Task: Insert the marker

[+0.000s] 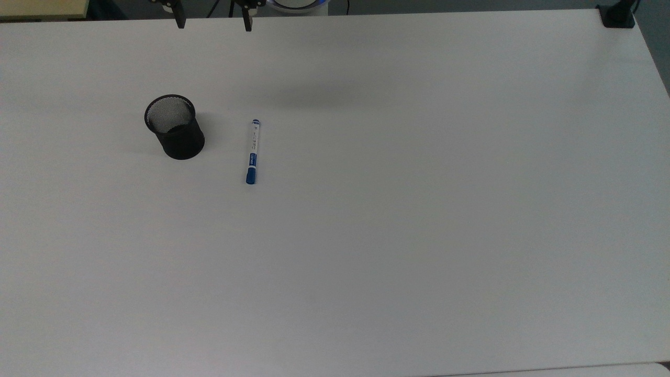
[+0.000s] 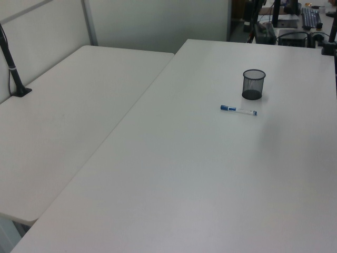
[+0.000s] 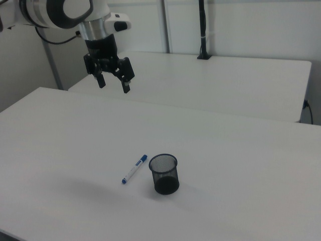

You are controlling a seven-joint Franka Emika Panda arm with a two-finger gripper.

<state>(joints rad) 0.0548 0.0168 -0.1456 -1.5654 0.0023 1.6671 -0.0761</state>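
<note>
The marker (image 1: 252,152) lies flat on the white table (image 1: 419,209), white barrel with blue cap and blue end; it also shows in the left view (image 2: 238,109) and the right view (image 3: 134,169). A black mesh cup (image 1: 175,133) stands upright just beside it, to the top view's left, seen too in the left view (image 2: 253,84) and right view (image 3: 164,173). My gripper (image 3: 114,84) hangs open high above the table, well away from both; its two fingertips show at the top view's upper edge (image 1: 213,23). Nothing is between the fingers.
A second white table (image 2: 63,116) adjoins on the left view's left. A black clamp post (image 3: 202,30) stands on the far table; another black clamp (image 1: 617,15) sits at the top view's upper right corner.
</note>
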